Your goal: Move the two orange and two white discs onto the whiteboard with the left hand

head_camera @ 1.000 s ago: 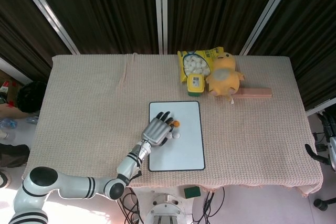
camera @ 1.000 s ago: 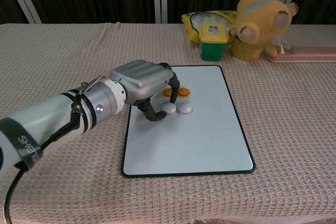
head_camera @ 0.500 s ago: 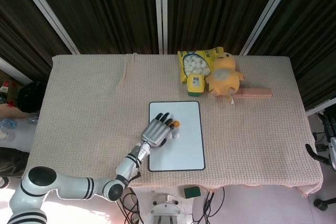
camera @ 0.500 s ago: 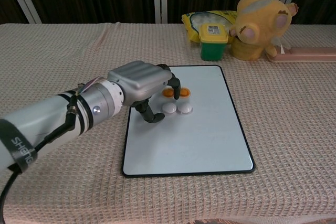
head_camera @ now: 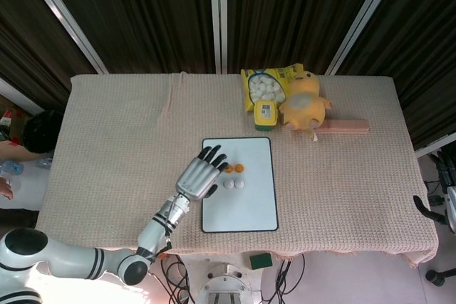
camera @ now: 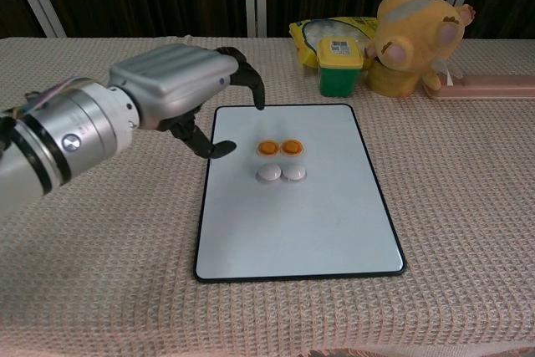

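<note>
Two orange discs [camera: 279, 148] [head_camera: 234, 168] lie side by side on the whiteboard [camera: 301, 223] [head_camera: 249, 204], with two white discs [camera: 282, 174] [head_camera: 234, 184] just in front of them. My left hand [camera: 180, 89] [head_camera: 199, 174] hovers above the board's left edge, raised off the discs, fingers apart and curved, holding nothing. The head view shows part of the right hand at its right edge.
Behind the whiteboard stand a green jar with a yellow lid [camera: 339, 65], a yellow bag of white balls [head_camera: 268, 85], a yellow plush toy [camera: 414, 29] and a flat pink box [camera: 489, 85]. A beige woven cloth [camera: 100, 232] covers the table.
My left hand has lifted off the discs and drawn back to the left, off the board's middle. All the discs now show uncovered, lying where they were.
</note>
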`<state>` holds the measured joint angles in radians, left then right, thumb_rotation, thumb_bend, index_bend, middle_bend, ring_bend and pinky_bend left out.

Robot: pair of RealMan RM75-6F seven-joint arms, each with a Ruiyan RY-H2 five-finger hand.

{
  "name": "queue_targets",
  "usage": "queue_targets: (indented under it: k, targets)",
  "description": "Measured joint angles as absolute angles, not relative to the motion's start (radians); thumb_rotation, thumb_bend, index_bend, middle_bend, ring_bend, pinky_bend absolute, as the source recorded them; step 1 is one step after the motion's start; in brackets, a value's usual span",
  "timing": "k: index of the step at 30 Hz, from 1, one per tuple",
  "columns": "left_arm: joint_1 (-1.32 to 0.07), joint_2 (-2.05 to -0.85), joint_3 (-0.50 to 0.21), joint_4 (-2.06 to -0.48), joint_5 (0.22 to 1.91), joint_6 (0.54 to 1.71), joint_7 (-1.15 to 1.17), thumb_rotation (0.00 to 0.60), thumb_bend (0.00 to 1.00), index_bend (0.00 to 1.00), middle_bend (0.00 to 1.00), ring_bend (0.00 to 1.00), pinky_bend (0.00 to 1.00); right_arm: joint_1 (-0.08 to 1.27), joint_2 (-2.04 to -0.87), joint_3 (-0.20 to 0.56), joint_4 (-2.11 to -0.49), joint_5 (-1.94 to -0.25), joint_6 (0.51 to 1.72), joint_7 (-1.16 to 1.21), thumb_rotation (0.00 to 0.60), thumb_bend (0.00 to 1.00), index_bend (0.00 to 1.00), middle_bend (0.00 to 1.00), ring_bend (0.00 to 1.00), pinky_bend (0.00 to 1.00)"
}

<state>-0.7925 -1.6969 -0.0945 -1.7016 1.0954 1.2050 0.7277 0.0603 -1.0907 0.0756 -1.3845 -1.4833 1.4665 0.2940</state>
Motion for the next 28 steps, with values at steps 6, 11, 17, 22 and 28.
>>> queue_targets:
  k: [6, 11, 17, 22, 28]
  targets:
    - [-0.675, -1.576, -0.018, -1.708, 1.293, 1.345, 0.532, 0.6, 0.28, 0.31, 0.21, 0.06, 0.14, 0.065, -1.105, 0.071, -1.368, -1.482, 1.451, 0.294, 0.6, 0.29, 0.0, 0.0, 0.0, 0.0]
    - [-0.534, -1.469, 0.051, -1.612, 1.434, 1.523, 0.319, 0.547, 0.15, 0.21, 0.18, 0.05, 0.14, 0.065, -1.122, 0.069, -1.347, -1.481, 1.45, 0.294, 0.6, 0.28, 0.0, 0.0, 0.0, 0.0]
    - [-0.364, -1.293, 0.112, -1.552, 1.451, 1.649, 0.234, 0.334, 0.05, 0.06, 0.0, 0.0, 0.13, 0.06, -1.156, 0.062, -1.303, -1.487, 1.457, 0.288, 0.6, 0.28, 0.0, 0.0, 0.0, 0.0]
    - [-0.327, -1.178, 0.145, -1.595, 1.429, 1.585, 0.211, 0.331, 0.07, 0.06, 0.0, 0.0, 0.13, 0.057, -1.177, 0.059, -1.284, -1.492, 1.464, 0.285, 0.6, 0.28, 0.0, 0.0, 0.0, 0.0]
    - [-0.295, -1.154, 0.145, -1.613, 1.428, 1.518, 0.191, 0.33, 0.09, 0.06, 0.0, 0.0, 0.13, 0.058, -1.181, 0.056, -1.289, -1.52, 1.488, 0.281, 0.6, 0.28, 0.0, 0.0, 0.0, 0.0]
